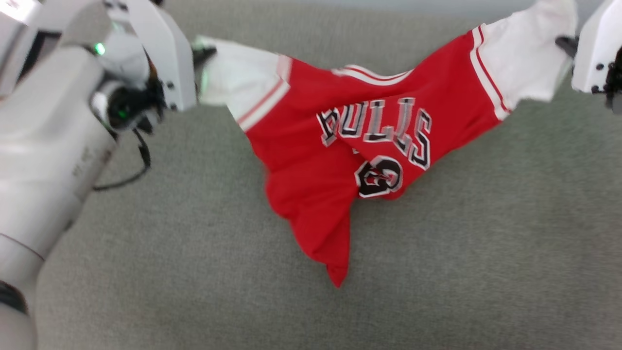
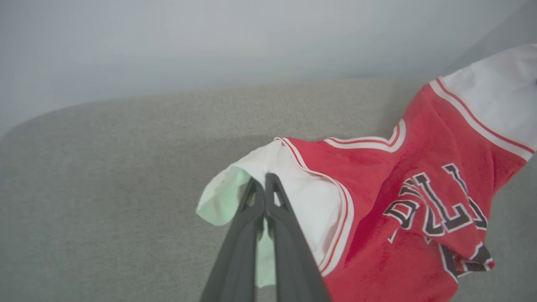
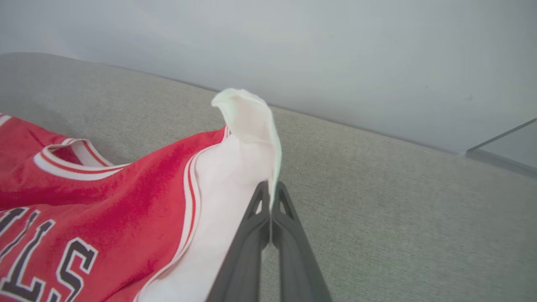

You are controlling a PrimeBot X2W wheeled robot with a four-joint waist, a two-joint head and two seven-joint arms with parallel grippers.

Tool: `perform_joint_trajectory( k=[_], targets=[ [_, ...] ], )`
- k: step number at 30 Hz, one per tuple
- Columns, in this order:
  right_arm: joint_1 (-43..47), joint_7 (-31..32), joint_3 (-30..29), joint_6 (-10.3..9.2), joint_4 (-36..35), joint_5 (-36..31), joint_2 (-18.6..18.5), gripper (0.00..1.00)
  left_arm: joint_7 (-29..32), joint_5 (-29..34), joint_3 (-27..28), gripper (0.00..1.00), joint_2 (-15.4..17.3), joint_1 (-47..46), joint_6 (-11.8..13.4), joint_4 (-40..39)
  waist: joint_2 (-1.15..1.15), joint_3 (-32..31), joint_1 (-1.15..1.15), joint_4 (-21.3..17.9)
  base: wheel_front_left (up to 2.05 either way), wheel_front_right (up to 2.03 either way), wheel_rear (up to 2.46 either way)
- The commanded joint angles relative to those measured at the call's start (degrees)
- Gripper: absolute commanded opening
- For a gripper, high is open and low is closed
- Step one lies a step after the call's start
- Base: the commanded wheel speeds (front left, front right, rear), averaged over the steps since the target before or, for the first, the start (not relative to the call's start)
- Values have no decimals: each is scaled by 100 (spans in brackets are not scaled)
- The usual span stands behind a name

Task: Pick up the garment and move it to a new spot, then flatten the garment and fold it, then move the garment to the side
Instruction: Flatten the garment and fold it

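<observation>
The garment (image 1: 340,160) is a red jersey with white sleeves, striped trim and dark lettering, hanging stretched between my two arms above the grey surface. Its hem droops to a point toward the near side. My left gripper (image 1: 201,53) pinches the white sleeve at the upper left; in the left wrist view my left gripper (image 2: 265,184) is shut on that sleeve of the garment (image 2: 398,197). My right gripper (image 1: 566,44) holds the other white sleeve at the upper right; in the right wrist view my right gripper (image 3: 270,193) is shut on the sleeve edge of the garment (image 3: 126,197).
A grey fabric surface (image 1: 486,253) spreads under the jersey on every side. A pale wall (image 3: 335,50) rises behind its far edge. My left forearm (image 1: 53,146) with a dark cable takes up the left side of the head view.
</observation>
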Motion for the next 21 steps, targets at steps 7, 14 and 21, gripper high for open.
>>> perform_joint_trajectory(
  k=[7, 14, 21],
  targets=[
    [-285, -662, 357, 1, -339, 143, -60, 0, -372, 163, -114, 0, 222, -598, 17, -88, 0, -1363, 0, -396, 0, 0, 0],
    [-644, -1195, 570, 1, -371, 181, -176, 0, -772, 228, -165, 0, 534, -1073, 17, -146, 0, -2017, 0, -579, 0, 0, 0],
    [-981, -1142, 771, 1, -559, 419, -338, 0, -805, 164, -251, 0, 832, -1406, 17, -299, 0, -2253, 0, -717, 0, 0, 0]
  ],
)
